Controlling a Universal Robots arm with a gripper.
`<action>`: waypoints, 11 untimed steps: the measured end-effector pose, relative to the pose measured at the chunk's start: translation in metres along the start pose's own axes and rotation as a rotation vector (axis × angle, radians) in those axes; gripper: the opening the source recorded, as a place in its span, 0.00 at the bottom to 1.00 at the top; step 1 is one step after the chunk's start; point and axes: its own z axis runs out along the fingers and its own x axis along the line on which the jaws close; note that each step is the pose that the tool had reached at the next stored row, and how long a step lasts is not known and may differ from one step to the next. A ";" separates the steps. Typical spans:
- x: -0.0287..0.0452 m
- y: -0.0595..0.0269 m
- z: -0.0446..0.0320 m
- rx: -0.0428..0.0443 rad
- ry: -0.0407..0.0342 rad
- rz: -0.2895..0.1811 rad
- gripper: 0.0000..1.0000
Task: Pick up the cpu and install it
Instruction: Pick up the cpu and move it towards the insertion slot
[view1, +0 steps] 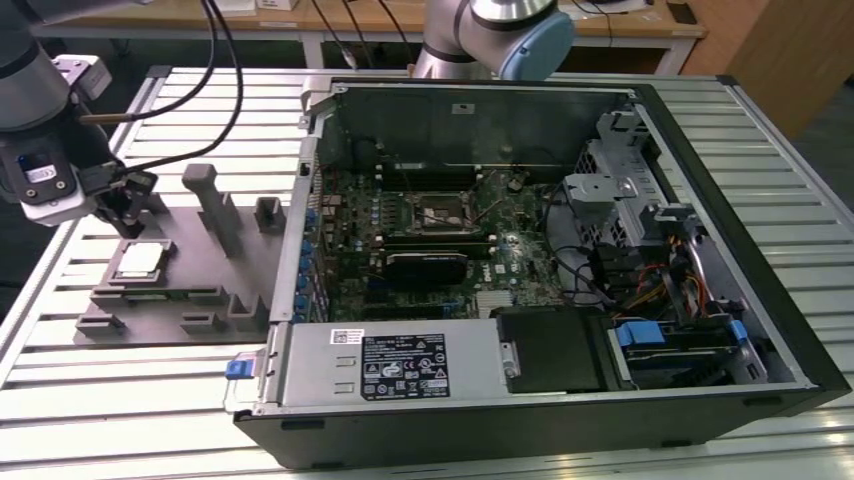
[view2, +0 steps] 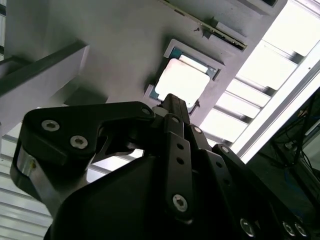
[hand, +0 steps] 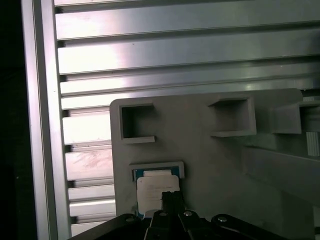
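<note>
The cpu (view1: 140, 260) is a small silver square with a blue-green rim. It lies flat in a square pocket of the grey holder block (view1: 200, 270) on the exterior view's left. My gripper (view1: 130, 222) hangs just above the cpu's far edge, shut with nothing in it. In both wrist views the black fingertips (view2: 172, 102) (hand: 170, 197) overlap the near edge of the cpu (view2: 182, 80) (hand: 155, 185), still above it. The motherboard's square socket (view1: 438, 212) sits in the middle of the open computer case (view1: 747, 300).
The holder block has upright grey posts (view1: 207, 200) beside the cpu pocket and empty square recesses (hand: 135, 122). The slatted metal table (view1: 120, 400) runs under everything. A second robot arm base (view1: 494, 35) stands behind the case. Cables hang over my arm.
</note>
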 end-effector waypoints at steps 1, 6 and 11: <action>0.0001 -0.0004 0.0009 -0.0001 0.0000 0.000 0.11; 0.0000 -0.0037 0.0055 -0.0002 -0.0003 0.000 0.11; 0.0014 -0.0052 0.0106 -0.0001 -0.0002 0.000 0.11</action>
